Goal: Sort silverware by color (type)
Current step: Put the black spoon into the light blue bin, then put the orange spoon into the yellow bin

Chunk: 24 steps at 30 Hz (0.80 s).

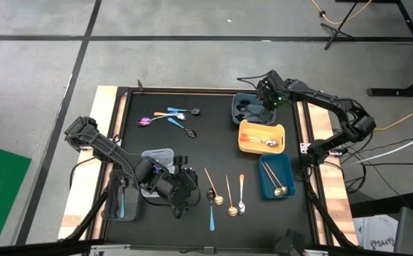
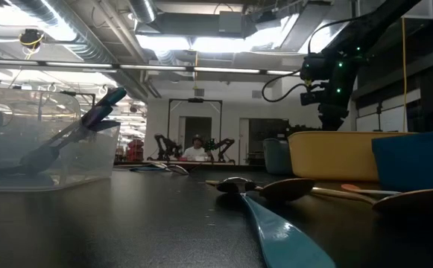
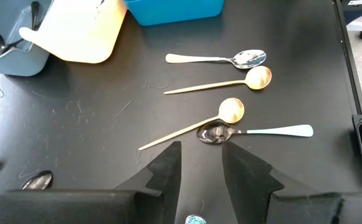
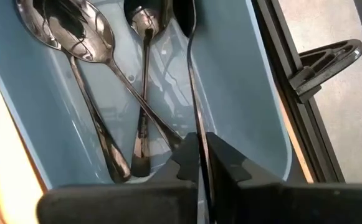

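Black table (image 1: 192,153): trays (image 1: 261,136), scattered spoons (image 1: 224,190).

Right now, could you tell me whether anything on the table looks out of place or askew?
Yes. The clear tray on the left holds a teal spoon propped at a slant against its wall, its end poking above the rim, not lying flat. One more teal spoon lies among the loose spoons in front.

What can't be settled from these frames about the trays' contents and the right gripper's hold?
- Clear plastic tray, high view: left arm covers most of it.
- Grey-blue tray, high view: right gripper overhangs it.
- Thin dark spoon, right wrist view: handle end hidden between the fingers.
- Yellow tray, low view: wall hides contents.
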{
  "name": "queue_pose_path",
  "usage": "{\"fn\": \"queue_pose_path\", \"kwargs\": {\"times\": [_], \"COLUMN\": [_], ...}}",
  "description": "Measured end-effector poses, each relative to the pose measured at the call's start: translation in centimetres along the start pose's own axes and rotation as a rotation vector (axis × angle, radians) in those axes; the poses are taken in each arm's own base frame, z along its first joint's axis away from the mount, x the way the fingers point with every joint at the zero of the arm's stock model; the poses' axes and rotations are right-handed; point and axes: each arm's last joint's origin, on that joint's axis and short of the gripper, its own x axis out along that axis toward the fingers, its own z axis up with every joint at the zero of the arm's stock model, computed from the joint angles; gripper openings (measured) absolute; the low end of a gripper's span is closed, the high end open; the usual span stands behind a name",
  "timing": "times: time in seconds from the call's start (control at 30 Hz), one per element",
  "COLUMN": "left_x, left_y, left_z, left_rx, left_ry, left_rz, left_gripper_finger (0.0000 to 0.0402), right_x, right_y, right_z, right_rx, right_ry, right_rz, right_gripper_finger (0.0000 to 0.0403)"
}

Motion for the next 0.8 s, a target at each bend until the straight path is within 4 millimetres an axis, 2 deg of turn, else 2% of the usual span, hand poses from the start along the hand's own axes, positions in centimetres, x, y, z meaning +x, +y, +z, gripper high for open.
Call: {"fn": "queue_pose_path", "kwargs": {"times": [0.4, 0.8], "left_x": [0.0, 0.0], "left_y": [0.01, 0.0], "left_z": [0.0, 0.0], "left_rx": [0.0, 0.0], "left_ry": [0.0, 0.0], "left_rz": [0.001, 0.001], "left_gripper_finger": [0.011, 0.011], "right_x": [0.0, -0.01], "right_y": [0.0, -0.01], "right_z": [0.0, 0.01], "right_rx": [0.0, 0.001], "right_ry": [0.0, 0.0], "right_rz": [-0.001, -0.001], "right_gripper_finger": [0.0071, 0.0072]}}
